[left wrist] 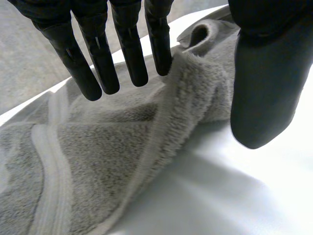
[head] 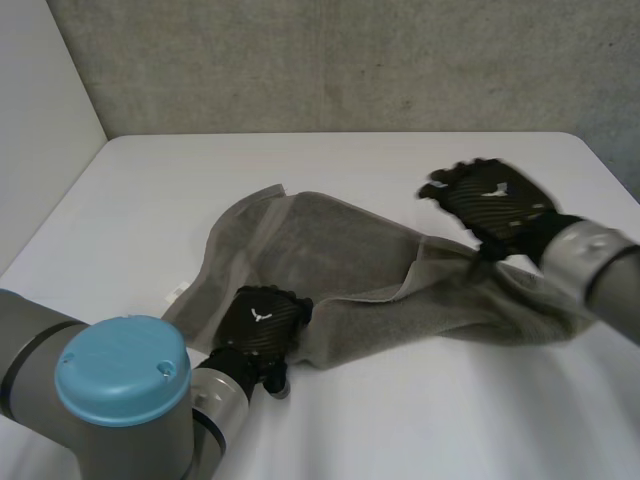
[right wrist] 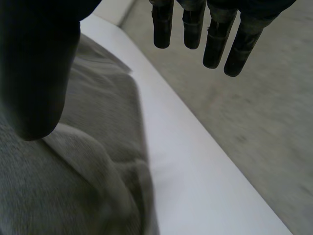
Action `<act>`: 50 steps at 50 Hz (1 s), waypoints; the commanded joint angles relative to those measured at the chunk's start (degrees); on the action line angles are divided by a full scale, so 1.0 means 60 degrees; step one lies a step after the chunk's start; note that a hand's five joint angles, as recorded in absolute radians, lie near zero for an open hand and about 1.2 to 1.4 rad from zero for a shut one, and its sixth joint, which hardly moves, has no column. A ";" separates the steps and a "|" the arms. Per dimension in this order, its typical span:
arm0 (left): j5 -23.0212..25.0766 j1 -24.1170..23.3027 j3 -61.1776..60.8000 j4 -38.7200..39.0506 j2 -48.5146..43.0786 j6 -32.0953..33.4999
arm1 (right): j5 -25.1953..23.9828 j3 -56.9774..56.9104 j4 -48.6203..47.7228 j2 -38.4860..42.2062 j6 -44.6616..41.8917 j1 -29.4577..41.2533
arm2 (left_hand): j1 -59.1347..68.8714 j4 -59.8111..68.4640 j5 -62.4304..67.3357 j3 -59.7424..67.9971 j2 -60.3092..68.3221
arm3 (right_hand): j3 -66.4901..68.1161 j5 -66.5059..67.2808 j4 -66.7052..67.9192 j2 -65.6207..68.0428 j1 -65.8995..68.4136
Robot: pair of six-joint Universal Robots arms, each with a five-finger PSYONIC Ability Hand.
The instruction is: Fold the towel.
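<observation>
Head view showed us the towel spread rumpled across the middle of the white table, its left part lying fairly flat, a flap turned over near the centre, and its right end bunched into a thick roll. We judged the fold as barely begun. No edges met, no corners lined up, and the cloth had no tidy rectangle to it.

The left hand sat on the towel's near edge, toward its left side. In the left wrist view its fingers were straight and spread, with one fingertip touching a raised fold of the cloth. The thumb stood well apart, so the hand was unclenched and pinched nothing.

The right hand hovered over the towel's right end, near the far edge. In the right wrist view its fingers hung straight and its thumb was wide of them. Nothing was held between them, and the cloth lay below the thumb. We took that hand to be lifted clear of the towel.

By our judgement nearly everything was left to do: flatten the bunched right end, take an edge or corners, carry one side over the other and square it up.

We saw no container on the table, and the towel lay directly on the tabletop.
</observation>
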 commanded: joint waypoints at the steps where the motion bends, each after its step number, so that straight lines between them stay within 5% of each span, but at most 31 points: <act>1: -0.0288 0.0395 -0.0354 0.0015 0.0258 -0.0011 | 0.0367 -0.1922 0.0514 0.2331 -0.0600 0.0972 | -0.1404 -0.1423 -0.2851 -0.1299 -0.1355 | 0.0340 0.0461 0.0248 0.0332 0.0388; 6: -0.0303 0.0527 -0.0618 0.0015 0.0258 -0.0011 | 0.0659 -0.3793 0.1712 0.4217 -0.0950 0.1410 | -0.1936 -0.1955 -0.3384 -0.1832 -0.1888 | 0.1234 0.1355 0.1142 0.1226 0.1282; 15: -0.0581 0.1009 -0.0838 0.0015 0.0258 -0.0025 | 0.1201 -0.4779 0.2198 0.5085 -0.1538 0.1529 | -0.2105 -0.2124 -0.3552 -0.2000 -0.2056 | 0.4854 0.4975 0.4761 0.4845 0.4902; 22: -0.0566 0.1083 -0.0691 0.0030 0.0112 -0.0055 | 0.1406 -0.4881 0.2198 0.5114 -0.1406 0.1514 | -0.2049 -0.2068 -0.3496 -0.1944 -0.2000 | 1.0980 1.1101 1.0887 1.0971 1.1028; 31: -0.0537 0.1054 -0.0136 0.0030 -0.0532 -0.0201 | 0.1875 -0.4413 0.2066 0.4924 -0.0468 0.1353 | -0.1546 -0.1565 -0.2994 -0.1441 -0.1497 | 1.0983 1.1104 1.0891 1.0975 1.1031; 41: -0.0522 0.1010 0.0642 0.0030 -0.1031 -0.0333 | 0.1949 -0.1429 0.0471 0.1984 0.2225 -0.0066 | -0.0507 -0.0526 -0.1954 -0.0402 -0.0458 | 1.0983 1.1104 1.0891 1.0975 1.1031; 50: -0.0537 0.0703 0.1724 0.0015 -0.1894 -0.0421 | 0.1831 0.0041 0.0206 0.0720 0.2491 -0.0405 | 0.0135 0.0116 -0.1313 0.0240 0.0184 | 1.0983 1.1104 1.0891 1.0975 1.1031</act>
